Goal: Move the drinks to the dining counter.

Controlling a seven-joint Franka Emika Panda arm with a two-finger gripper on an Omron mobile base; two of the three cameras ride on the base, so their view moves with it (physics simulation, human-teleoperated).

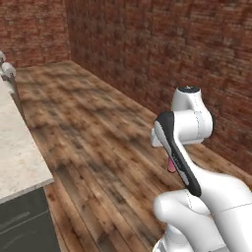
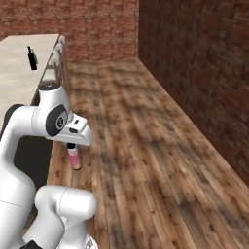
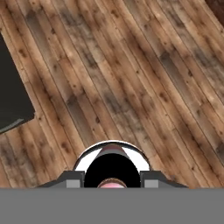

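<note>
Small pink dark-capped bottle [image 2: 74,158] clamped by its cap in the gripper [image 2: 72,146], hanging upright over the wooden floor [image 2: 146,126], just off the dining counter [image 2: 19,73] edge. Green glass bottle [image 2: 32,58] already on that counter, far end. Advice: keep vertical while carrying, lower onto bare stone well apart from it, release only once seated.

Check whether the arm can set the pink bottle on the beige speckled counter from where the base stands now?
Probably not. The small pink dark-capped bottle hangs in the gripper over wood floor, and the beige speckled stone counter lies off to the arm's left; its near corner may be just reachable.
</note>
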